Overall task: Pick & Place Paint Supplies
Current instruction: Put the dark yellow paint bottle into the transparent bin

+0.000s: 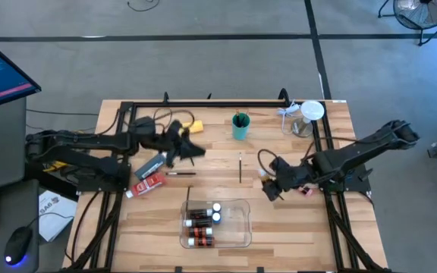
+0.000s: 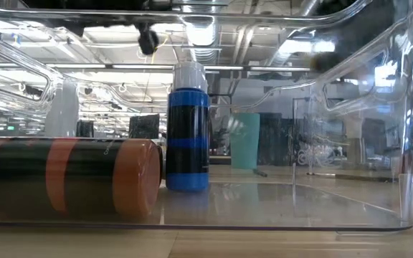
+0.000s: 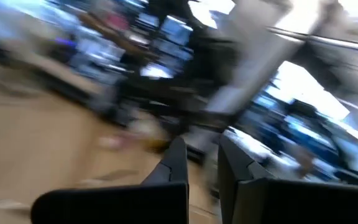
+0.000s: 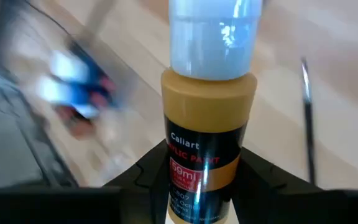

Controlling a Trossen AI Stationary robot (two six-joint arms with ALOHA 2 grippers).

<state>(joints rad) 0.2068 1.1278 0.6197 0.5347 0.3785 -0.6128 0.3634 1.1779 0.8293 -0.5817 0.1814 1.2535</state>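
My right gripper (image 1: 268,184) is right of the table's middle, shut on a small ochre paint bottle (image 4: 209,118) with a white cap. My left gripper (image 1: 198,151) hovers shut over the left half with nothing in it. Near it lie a yellow block (image 1: 195,127), a grey tube (image 1: 152,165) and a red tube (image 1: 149,184). Two thin brushes (image 1: 180,174) (image 1: 240,167) lie flat on the wood. The clear tray (image 1: 237,231) near the front edge holds several bottles. In the low view a brown one (image 2: 70,175) lies on its side and a blue one (image 2: 188,136) stands upright. My right gripper pinches the bottle's lower body (image 4: 197,186), on its black label, between its two fingers (image 4: 146,177). The fingers run along the bottle from its bottom end. The white cap (image 4: 215,37) points away from the gripper, slanting up over the table, and touches nothing that I can see.
A teal cup (image 1: 240,125) stands at the far middle. A white round object (image 1: 312,111) and a cable loop (image 1: 268,155) lie at the far right. Black frame rails (image 1: 203,103) border the table's far and side edges. Bare wood lies between the tray and the brushes.
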